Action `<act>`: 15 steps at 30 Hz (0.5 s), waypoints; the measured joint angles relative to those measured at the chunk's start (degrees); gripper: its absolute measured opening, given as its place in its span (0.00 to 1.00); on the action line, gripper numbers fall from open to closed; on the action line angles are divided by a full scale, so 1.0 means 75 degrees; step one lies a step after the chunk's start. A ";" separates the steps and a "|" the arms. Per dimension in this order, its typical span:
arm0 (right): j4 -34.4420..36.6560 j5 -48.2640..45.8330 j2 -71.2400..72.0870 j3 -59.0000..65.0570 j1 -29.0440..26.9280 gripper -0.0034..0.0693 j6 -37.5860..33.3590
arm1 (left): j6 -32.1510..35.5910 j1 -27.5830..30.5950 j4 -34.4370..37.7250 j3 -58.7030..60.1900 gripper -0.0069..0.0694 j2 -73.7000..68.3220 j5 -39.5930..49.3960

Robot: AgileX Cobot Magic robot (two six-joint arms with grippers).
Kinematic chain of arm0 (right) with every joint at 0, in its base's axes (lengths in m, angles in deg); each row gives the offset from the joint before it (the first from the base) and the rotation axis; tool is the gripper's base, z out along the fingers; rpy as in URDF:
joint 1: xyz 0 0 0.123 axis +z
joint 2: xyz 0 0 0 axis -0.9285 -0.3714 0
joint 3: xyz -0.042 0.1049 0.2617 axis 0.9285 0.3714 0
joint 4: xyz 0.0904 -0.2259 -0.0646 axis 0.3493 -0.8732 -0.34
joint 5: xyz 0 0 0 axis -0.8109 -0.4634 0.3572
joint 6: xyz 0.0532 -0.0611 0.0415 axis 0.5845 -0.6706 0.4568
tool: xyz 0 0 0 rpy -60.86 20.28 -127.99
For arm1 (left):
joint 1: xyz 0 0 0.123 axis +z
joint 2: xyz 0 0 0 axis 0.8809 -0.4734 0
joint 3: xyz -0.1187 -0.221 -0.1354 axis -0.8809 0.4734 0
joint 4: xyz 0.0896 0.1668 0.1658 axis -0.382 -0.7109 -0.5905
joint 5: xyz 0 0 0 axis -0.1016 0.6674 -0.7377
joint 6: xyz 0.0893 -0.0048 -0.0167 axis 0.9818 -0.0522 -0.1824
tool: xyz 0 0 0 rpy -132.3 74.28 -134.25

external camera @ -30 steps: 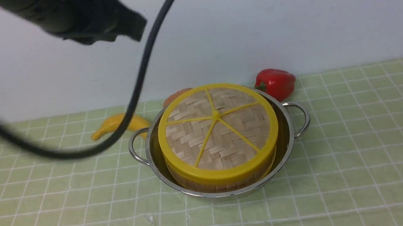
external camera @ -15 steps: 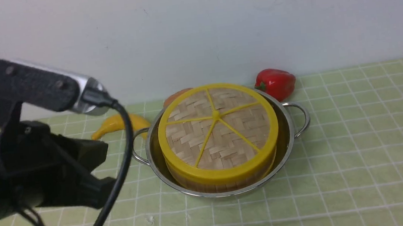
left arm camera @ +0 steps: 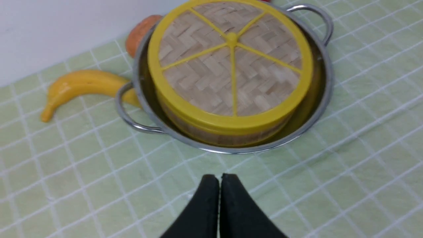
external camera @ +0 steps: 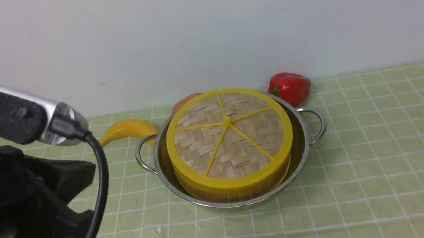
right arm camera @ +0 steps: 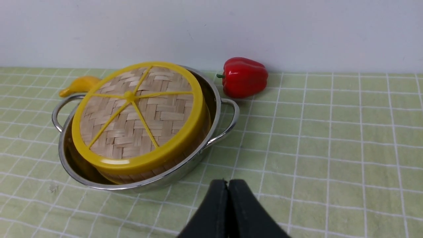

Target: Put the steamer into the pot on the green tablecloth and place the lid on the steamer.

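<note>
Left arm: dropped lower and further left since half a second ago; left gripper (left arm camera: 219, 180) and right gripper (right arm camera: 228, 185) both closed, empty; steamer (external camera: 235, 189) seated in pot (external camera: 299, 125) on green tablecloth (external camera: 376, 149), lid (external camera: 229, 137) on it; task apparently complete

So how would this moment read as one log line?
woven bamboo lid on steamer | steamer in shiny steel pot | left gripper shut, empty | right gripper shut, empty
</note>
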 joint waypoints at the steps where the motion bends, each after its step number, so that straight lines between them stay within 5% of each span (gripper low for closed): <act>1: 0.0000 0.0000 0.0000 0.0000 0.0000 0.06 0.0000 | 0.0008 0.0145 -0.0288 0.0140 0.09 0.0159 -0.0070; 7: 0.0100 0.0010 0.0000 0.0000 0.0000 0.09 0.0000 | -0.0458 0.1818 -0.1637 0.2291 0.09 0.2150 -0.1127; 15: 0.0210 0.0019 0.0000 0.0000 0.0000 0.13 0.0000 | -0.1390 0.3530 -0.1943 0.5355 0.11 0.5308 -0.3729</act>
